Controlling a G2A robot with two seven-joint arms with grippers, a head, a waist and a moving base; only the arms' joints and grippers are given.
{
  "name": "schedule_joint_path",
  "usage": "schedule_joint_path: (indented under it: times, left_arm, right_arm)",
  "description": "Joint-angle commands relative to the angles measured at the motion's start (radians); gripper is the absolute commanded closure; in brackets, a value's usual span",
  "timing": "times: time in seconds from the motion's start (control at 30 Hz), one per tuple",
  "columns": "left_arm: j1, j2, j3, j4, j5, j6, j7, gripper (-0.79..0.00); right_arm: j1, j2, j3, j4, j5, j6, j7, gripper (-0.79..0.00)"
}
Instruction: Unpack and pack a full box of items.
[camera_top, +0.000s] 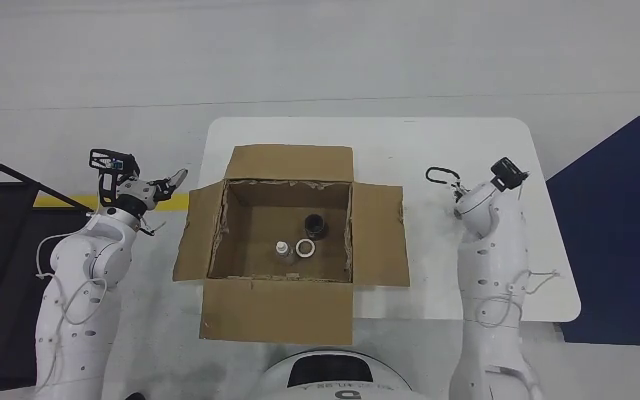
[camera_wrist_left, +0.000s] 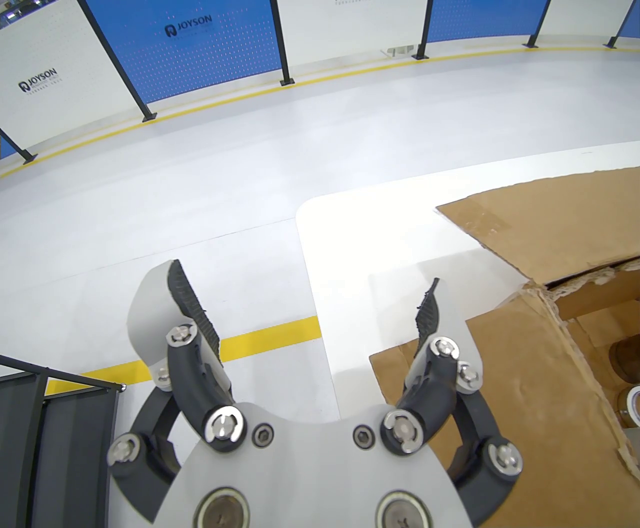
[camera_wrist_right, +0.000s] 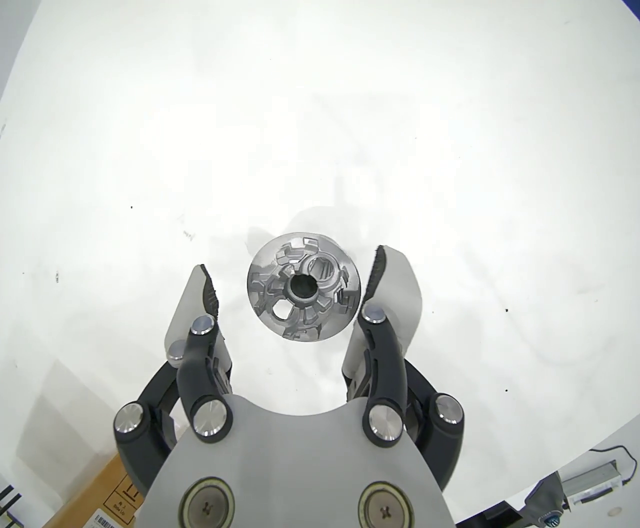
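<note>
In the right wrist view, low in the frame, the right gripper (camera_wrist_right: 291, 260) is seen with fingers apart on both sides of a grey metal part (camera_wrist_right: 304, 287), round with a centre hole, standing on the white table (camera_wrist_right: 320, 125). The left gripper (camera_wrist_left: 305, 274) is also held spread. At the centre of the top view a cardboard box (camera_top: 280, 310) is laid with flaps out; a capped bottle (camera_top: 283, 247), a white ring (camera_top: 305, 247) and a dark round piece (camera_top: 314, 222) are inside. Printed panels (camera_wrist_left: 190, 45) are seen far behind.
</note>
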Motion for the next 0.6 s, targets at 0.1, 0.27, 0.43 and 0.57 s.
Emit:
schedule_joint_path:
  times: [0.1, 0.27, 0.43, 0.57]
  left_arm:
    - [0.0, 0.0, 0.0, 0.0, 0.0, 0.0, 0.0, -0.785]
    - [0.0, 0.0, 0.0, 0.0, 0.0, 0.0, 0.0, -0.785]
    - [0.0, 0.0, 0.0, 0.0, 0.0, 0.0, 0.0, -0.785]
    - [0.0, 0.0, 0.0, 0.0, 0.0, 0.0, 0.0, -0.785]
  right_arm:
    - [0.013, -0.001, -0.018, 0.035, -0.05, 0.035, -0.009, -0.308]
    - [-0.004, -0.003, -0.019, 0.002, -0.065, 0.045, -0.012, 0.0]
    - [-0.064, -0.01, -0.034, -0.147, -0.018, 0.031, -0.013, 0.0]
    - [-0.137, -0.018, -0.062, -0.335, 0.096, -0.003, -0.034, 0.0]
